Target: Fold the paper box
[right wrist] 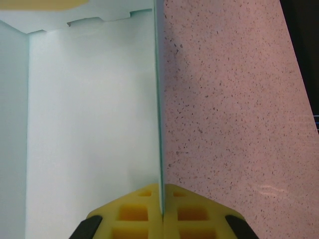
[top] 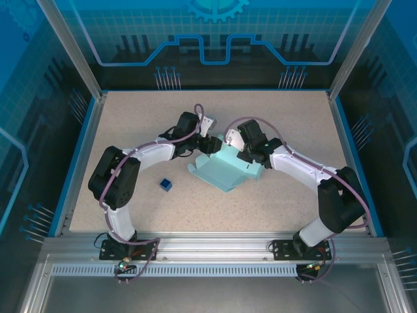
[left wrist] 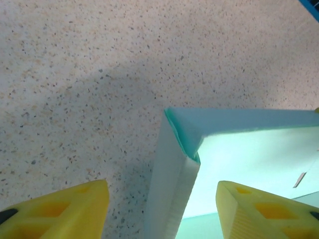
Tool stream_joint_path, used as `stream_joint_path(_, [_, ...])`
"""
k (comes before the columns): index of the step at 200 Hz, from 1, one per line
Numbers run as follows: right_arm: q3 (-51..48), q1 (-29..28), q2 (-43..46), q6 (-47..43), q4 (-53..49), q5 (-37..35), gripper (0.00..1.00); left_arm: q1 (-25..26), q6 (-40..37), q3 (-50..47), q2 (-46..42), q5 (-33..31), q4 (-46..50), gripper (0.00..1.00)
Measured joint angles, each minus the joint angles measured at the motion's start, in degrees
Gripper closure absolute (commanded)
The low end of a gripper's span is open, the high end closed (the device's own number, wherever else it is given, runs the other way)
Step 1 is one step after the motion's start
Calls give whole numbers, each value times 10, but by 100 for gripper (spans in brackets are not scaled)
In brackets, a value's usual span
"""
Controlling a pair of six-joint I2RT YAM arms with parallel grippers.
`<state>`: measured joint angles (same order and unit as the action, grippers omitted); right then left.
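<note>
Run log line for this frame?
left end effector open, straddling paper box corner | right end effector shut on box wall | fold unfinished

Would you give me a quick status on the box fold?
Left hand open, astride a box corner. Right hand shut on a box wall. Blue cube sits apart.
</note>
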<state>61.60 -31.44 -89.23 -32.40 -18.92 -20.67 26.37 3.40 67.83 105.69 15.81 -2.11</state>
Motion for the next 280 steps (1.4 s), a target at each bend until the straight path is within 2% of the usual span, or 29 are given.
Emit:
stream_joint_path(96, [9, 0, 0, -6, -6, 4, 100, 2, -25, 21, 33, 15, 12, 73])
stream_joint_path(144, [12, 0, 0, -7, -8, 3, 100, 4, -26, 21, 34, 16, 7, 85])
stream_joint_path(188, [12, 0, 0, -13, -8, -3, 100, 10, -39, 21, 34, 1, 7, 91])
stream_joint_path(200, [12, 0, 0, -17, -8, -5, 100, 14, -40, 21, 34, -9, 4, 90])
stream_joint_path(241, [8, 0, 0, -36, 10, -18, 100, 23, -38, 13, 37, -36, -28, 78])
stream_joint_path(266, [-14, 0, 0, -52, 46, -19, 100, 24, -32, 2, 44, -40, -57, 69])
stream_joint_path(280, [-25, -1, 0, -61, 67, -20, 100, 26, -31, -1, 49, -40, -69, 60])
